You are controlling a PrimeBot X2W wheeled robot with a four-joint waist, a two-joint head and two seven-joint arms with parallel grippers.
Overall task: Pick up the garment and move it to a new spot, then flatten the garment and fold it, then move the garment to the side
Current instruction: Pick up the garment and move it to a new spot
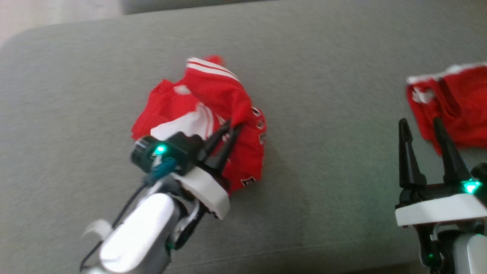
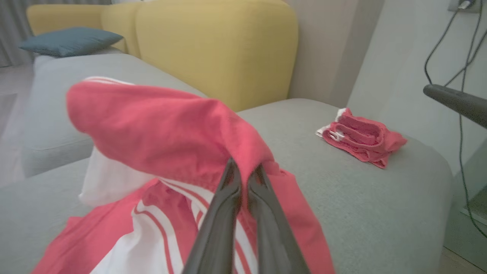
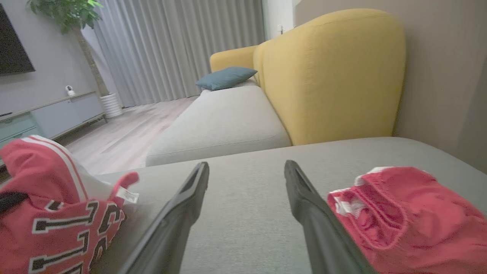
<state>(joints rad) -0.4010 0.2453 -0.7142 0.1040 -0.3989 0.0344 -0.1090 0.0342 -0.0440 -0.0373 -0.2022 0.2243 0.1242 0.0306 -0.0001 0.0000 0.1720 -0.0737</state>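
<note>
The left gripper (image 1: 233,126) is closed, its jaws pinched on a raised fold of the crumpled red-and-white jersey (image 1: 213,95), which is heaped mid-seat on the grey sofa cushion (image 1: 323,95). The right gripper (image 1: 420,121) is held with jaws wide apart and empty, just beside a second red garment (image 1: 462,102). Farther back, a yellow backrest (image 3: 335,76) and a teal pillow (image 3: 226,77) are seen.

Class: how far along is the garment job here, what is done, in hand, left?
Done: nothing yet; the jersey lies crumpled on the cushion. In hand: the left gripper is shut on a fold of it. Left: moving, flattening, folding, setting aside. The right gripper is open, near another red garment.
</note>
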